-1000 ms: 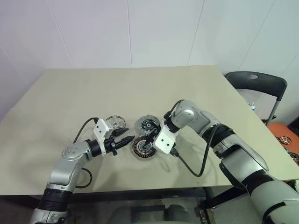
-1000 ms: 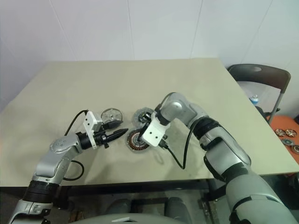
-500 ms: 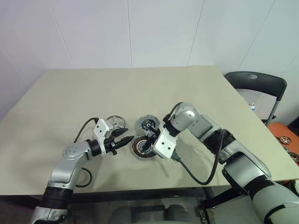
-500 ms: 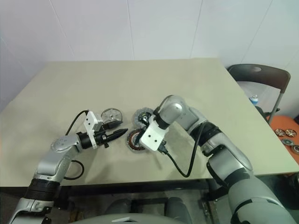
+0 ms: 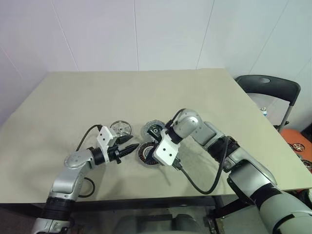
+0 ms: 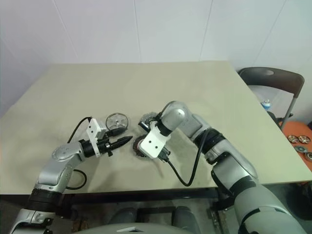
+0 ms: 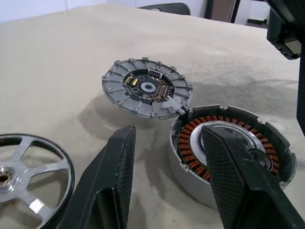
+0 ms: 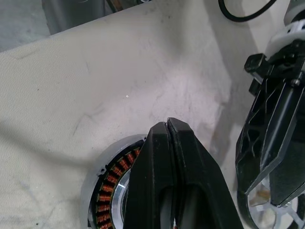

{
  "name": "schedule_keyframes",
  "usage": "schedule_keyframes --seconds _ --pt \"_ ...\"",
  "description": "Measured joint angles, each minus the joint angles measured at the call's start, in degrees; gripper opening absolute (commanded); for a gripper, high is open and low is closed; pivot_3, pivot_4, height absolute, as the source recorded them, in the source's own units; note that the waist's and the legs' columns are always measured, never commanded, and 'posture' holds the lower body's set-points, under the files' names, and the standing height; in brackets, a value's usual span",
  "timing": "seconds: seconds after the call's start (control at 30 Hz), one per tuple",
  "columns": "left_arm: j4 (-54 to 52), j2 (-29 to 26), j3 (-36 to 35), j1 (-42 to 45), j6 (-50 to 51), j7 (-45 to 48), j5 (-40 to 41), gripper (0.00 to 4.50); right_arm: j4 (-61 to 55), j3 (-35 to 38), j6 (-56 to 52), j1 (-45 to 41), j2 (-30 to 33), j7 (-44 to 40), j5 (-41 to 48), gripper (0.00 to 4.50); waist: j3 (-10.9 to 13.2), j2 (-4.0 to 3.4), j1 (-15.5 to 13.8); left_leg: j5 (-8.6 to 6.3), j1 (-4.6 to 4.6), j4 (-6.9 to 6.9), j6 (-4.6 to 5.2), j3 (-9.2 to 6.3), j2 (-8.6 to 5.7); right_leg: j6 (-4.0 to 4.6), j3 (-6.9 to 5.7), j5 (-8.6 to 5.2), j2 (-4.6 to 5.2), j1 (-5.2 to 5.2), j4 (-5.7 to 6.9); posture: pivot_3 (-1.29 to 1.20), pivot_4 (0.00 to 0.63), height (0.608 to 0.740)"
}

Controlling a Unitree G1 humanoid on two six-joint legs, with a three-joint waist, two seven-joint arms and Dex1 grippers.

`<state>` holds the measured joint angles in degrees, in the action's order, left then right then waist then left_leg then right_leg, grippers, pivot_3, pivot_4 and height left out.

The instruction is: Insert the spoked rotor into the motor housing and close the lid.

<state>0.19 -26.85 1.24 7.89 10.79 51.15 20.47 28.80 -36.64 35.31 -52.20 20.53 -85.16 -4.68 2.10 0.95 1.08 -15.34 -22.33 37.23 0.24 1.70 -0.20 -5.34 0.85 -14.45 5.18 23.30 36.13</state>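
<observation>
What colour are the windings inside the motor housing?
Copper-orange, clearest in the left wrist view: windings ring the motor housing.

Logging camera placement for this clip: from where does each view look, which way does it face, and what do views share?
Eye views: head camera, looking down at the table; both arms show.
Left wrist view: looks along the left gripper, open, at the motor housing, lid and spoked rotor.
Right wrist view: looks down past the shut right gripper.
Shared: both wrist views show the housing.

On the beige surface lie three motor parts. There is one shiny silver spoked rotor, one dark copper-wound round motor housing and one flat ribbed grey lid.
</observation>
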Motion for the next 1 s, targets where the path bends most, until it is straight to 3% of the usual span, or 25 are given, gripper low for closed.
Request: schedule_keyframes --seconds 1.0 --pt "2.4 -0.1 -0.4 0.3 -1.5 0.0 -0.1 2.34 11.0 -0.2 7.5 0.0 -2.1 5.6 -6.4 0.04 0.0 0.00 0.1 0.03 0.03 0.00 -0.03 0.00 0.00 -0.02 -0.06 0.01 -0.07 -0.02 0.04 0.00 0.000 0.740"
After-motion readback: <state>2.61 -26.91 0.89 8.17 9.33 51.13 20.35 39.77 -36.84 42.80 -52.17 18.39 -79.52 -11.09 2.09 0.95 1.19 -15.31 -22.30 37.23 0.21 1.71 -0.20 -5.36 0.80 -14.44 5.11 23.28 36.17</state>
